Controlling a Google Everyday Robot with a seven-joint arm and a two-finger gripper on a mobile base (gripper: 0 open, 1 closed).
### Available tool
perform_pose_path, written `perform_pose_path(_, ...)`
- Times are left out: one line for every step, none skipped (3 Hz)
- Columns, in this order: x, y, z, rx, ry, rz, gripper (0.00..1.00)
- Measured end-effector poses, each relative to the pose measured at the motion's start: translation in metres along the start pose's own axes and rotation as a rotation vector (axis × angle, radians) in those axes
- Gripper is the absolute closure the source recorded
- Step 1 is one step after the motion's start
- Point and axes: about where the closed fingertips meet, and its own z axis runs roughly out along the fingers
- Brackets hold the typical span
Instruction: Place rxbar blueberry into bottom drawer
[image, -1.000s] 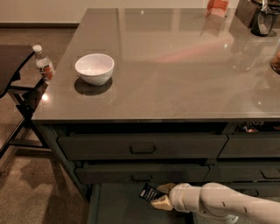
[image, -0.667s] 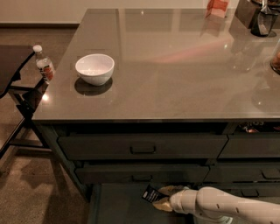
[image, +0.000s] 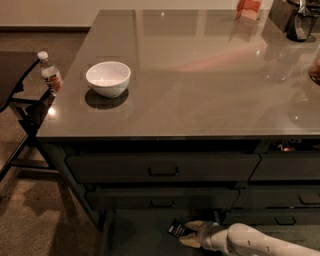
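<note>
The rxbar blueberry (image: 176, 230), a small dark bar with white markings, is tilted and held at the tips of my gripper (image: 184, 233). The gripper reaches in from the lower right on a white arm and is low inside the open bottom drawer (image: 135, 235), just above its flat dark floor. The beige fingers (image: 193, 225) close on the bar's right end. The drawer's front part is cut off by the bottom edge of the camera view.
Two shut drawers with black handles (image: 163, 170) sit above the open one. On the grey countertop (image: 200, 75) stands a white bowl (image: 108, 78). A small water bottle (image: 51, 76) stands by the left edge, beside a dark side table (image: 12, 75).
The gripper has sunk a little deeper into the bottom drawer with the bar, which is now lower and slightly further right.
</note>
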Motion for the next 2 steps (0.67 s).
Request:
perform_pose_path(0.025, -0.008, 0.024, -0.035, -0.022, 0.046, 1.0)
perform_pose_path(0.044, -0.022, 0.05, -0.047, -0.033, 0.103, 1.0)
